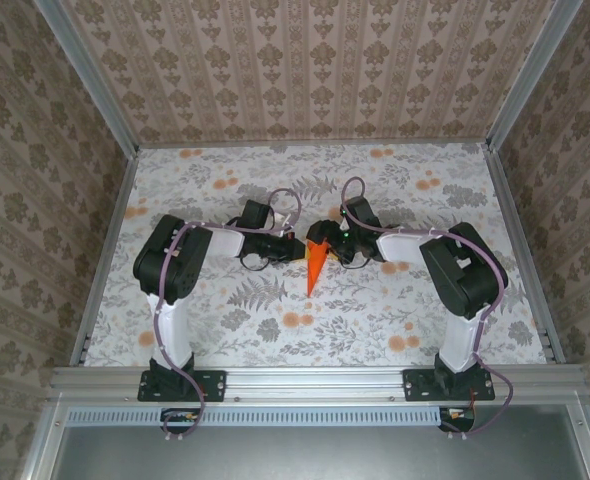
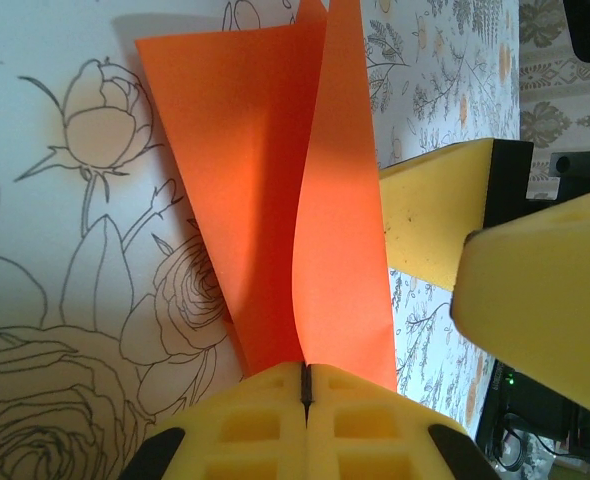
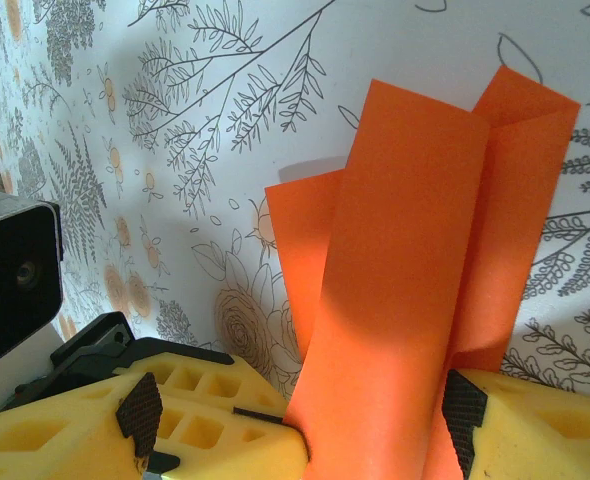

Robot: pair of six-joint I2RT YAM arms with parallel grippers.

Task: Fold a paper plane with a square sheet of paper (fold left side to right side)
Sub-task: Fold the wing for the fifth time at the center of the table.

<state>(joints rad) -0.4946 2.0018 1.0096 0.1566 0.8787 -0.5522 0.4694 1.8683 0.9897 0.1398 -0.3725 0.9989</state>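
Orange paper plane [image 1: 317, 268], mid-table, tip pointing near. My left gripper [image 2: 305, 385] clamps its fold; my right gripper [image 3: 303, 412] stands wide astride the raised flap. Best pressed flat, edges matched.

Robot test cell, dressed like a papered room.
A floral-printed surface [image 1: 425, 205] is walled at left, right and far by wallpapered panels [image 1: 305, 70] in aluminium framing [image 1: 85, 70]; the left arm [image 1: 170, 270] and right arm [image 1: 460, 275] are bolted to a near rail [image 1: 315, 380].
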